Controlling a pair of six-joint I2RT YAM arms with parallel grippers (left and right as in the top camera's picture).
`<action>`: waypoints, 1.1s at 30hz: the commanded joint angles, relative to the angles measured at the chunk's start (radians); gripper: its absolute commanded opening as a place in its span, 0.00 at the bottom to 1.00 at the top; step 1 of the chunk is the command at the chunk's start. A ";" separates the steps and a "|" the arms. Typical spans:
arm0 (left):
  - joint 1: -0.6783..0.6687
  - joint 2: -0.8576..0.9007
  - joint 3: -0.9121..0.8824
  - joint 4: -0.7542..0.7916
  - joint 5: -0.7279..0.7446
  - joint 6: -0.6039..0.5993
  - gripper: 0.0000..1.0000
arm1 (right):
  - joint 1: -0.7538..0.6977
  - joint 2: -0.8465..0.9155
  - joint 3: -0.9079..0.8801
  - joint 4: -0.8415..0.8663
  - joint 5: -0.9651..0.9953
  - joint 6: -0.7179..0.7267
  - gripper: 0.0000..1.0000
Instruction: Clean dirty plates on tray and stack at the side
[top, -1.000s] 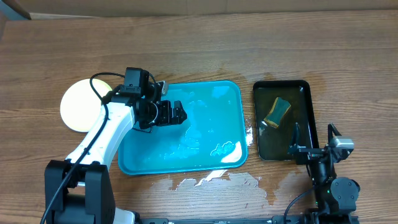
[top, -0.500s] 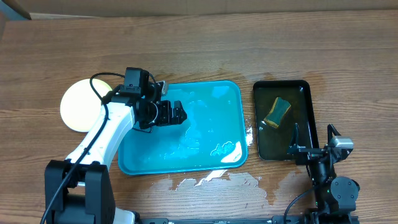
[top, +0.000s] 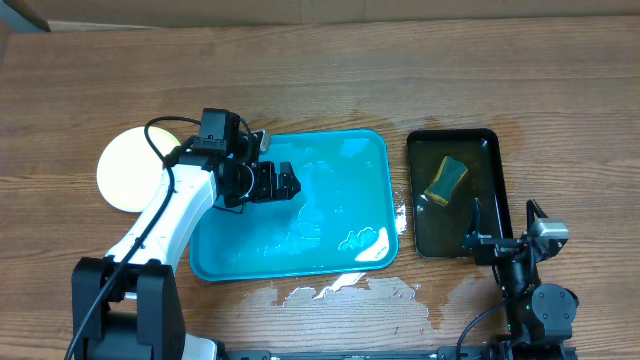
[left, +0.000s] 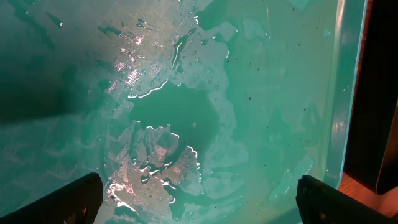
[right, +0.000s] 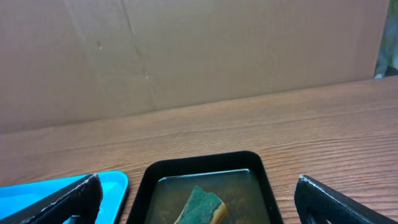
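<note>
left gripper (top: 289, 184) is hanging wide open, empty, over wet tray (top: 350, 195) | one plate is lying left of tray, behind its fingers, none on tray | left arm nearer | right gripper (top: 503, 214) is standing open, empty, beside sponge (top: 446, 178)

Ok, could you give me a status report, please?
Left claw open over tray, right claw open, both empty. Tray wet, no plates on it; yellow plate beside it. Nothing in the way.
</note>
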 joint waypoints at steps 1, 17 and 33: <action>-0.005 0.005 0.013 0.003 -0.003 0.027 1.00 | -0.004 -0.006 -0.010 0.006 -0.003 -0.004 1.00; -0.002 -0.560 0.013 0.006 -0.227 0.027 1.00 | -0.004 -0.006 -0.010 0.006 -0.002 -0.004 1.00; 0.050 -1.030 -0.011 0.105 -0.330 0.026 1.00 | -0.004 -0.006 -0.010 0.006 -0.002 -0.004 1.00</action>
